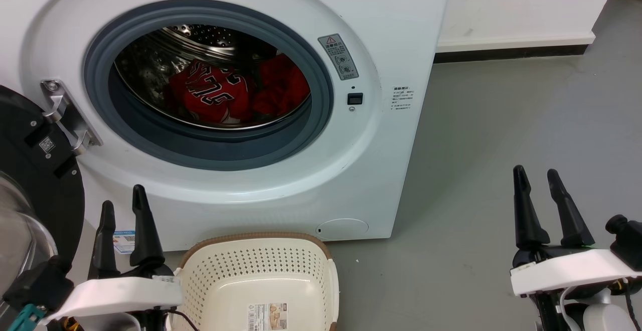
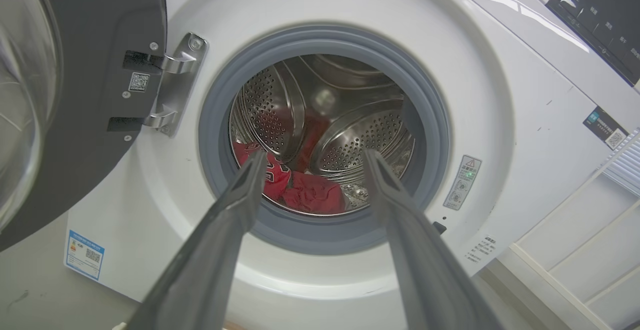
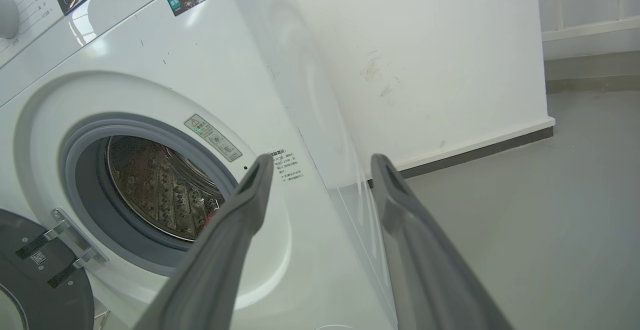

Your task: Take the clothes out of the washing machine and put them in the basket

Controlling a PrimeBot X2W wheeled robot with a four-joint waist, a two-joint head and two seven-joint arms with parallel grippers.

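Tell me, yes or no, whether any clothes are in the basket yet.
No, the basket shows bare plastic and a label; the red clothes lie in the washing machine.

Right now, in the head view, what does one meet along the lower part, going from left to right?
open door → left gripper → basket → right gripper

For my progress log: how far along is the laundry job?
Done: the washing machine door is open, and the basket stands before it. In hand: nothing; left gripper and right gripper are open. Left: the clothes lie in the drum; all must be moved.
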